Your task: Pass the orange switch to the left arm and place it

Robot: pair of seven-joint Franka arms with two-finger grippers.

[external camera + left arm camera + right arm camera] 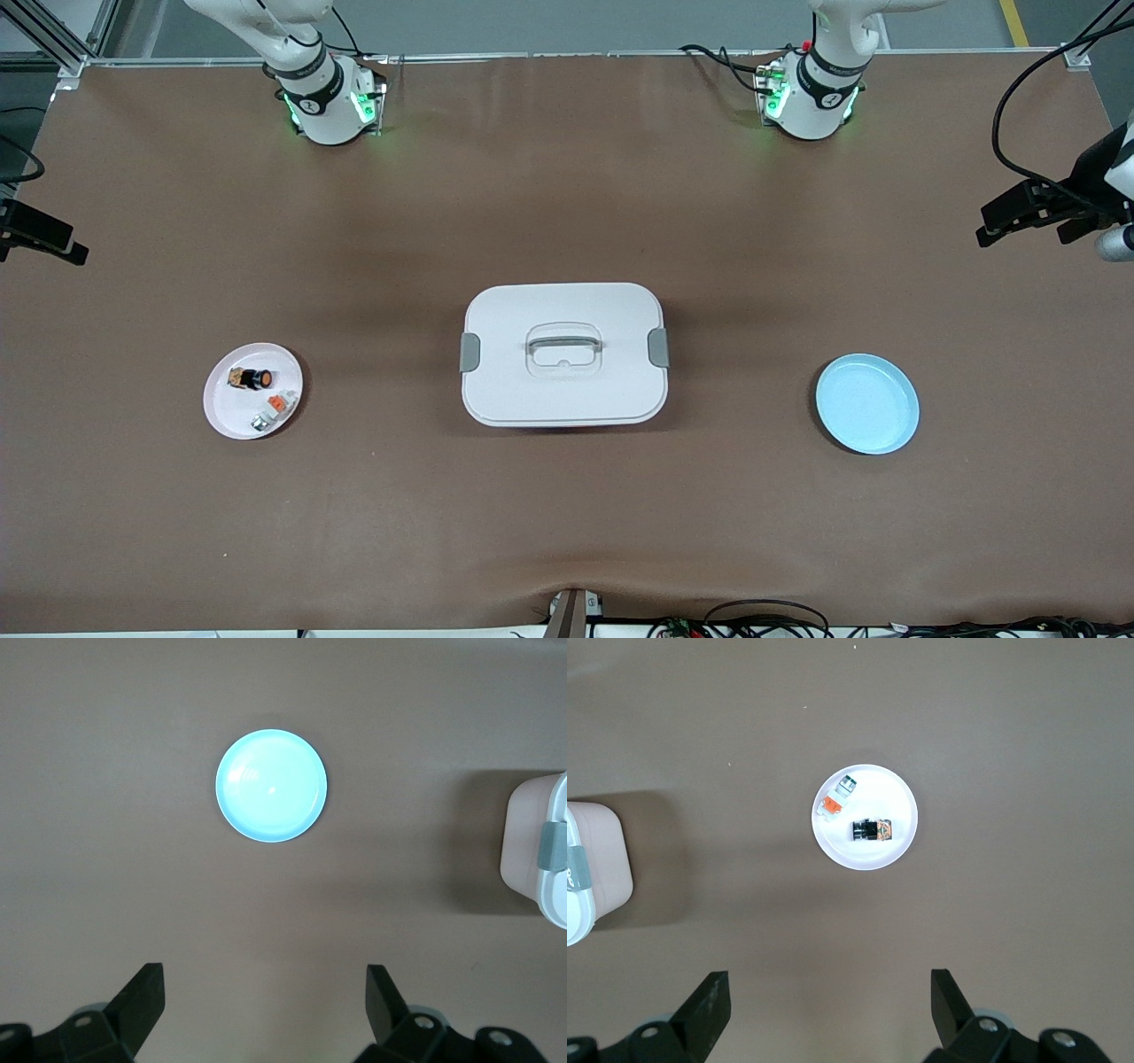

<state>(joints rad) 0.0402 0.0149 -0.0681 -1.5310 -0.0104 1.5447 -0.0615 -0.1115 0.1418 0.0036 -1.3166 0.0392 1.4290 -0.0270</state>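
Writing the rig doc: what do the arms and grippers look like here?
Two white jointed arms with black joint bands: the right arm and left arm stand on green-lit bases, with black cables by each. The left gripper and right gripper have black, wedge-shaped fingers on black mounts with round silver screw heads. No other markings are legible.

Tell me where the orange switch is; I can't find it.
The orange switch lies on the pink plate toward the right arm's end of the table, beside a small black-and-copper cylinder.
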